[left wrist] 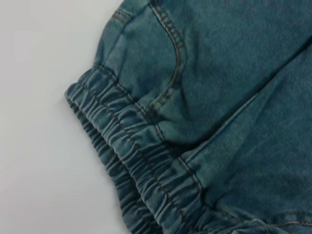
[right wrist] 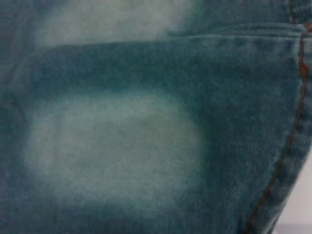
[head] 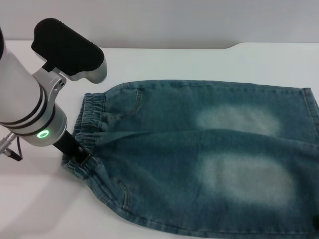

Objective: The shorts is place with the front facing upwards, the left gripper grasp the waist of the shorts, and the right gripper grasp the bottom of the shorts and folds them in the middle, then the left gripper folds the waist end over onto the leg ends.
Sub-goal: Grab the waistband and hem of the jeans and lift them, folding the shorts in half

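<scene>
Currently: shorts (head: pixel 199 159) flat on white table (head: pixel 30 199), front up, waist (head: pixel 92 124) at 9 o'clock, leg ends (head: pixel 310 129) at 3 o'clock in head view

- two pale faded patches visible: one toward 1 o'clock (head: pixel 239 119), one toward 4 o'clock (head: pixel 244 179)
- stitched pocket (head: pixel 134 99) just beside the waistband, toward 11 o'clock of the garment
- left gripper (head: pixel 77 154), green light on its arm, down at the near corner of the waist, roughly 8 o'clock of the shorts, touching the puckered band
- fingertips hidden by arm body and bunched fabric; can't tell if jaws are spread or pinching the band
- waistband near that contact point looks slightly bunched and lifted off the table
- left wrist view: ruffled elastic waist (left wrist: pixel 141 161) running diagonally, curved pocket seam (left wrist: pixel 175 63) right beside it, bare table (left wrist: pixel 39 122) on the far side of the band; no fingers seen
- right wrist view: filled with denim, pale patch (right wrist: pixel 112 146) in the middle, orange-stitched hem seam (right wrist: pixel 287 141) along one edge, sliver of table (right wrist: pixel 300 219) past it; own fingers not shown
- right gripper (head: pixel 315 220): only a dark speck at the 4 o'clock edge of head view, by the near leg end; jaw state can't tell
- garment not folded yet, both legs lying side by side, fully spread
</scene>
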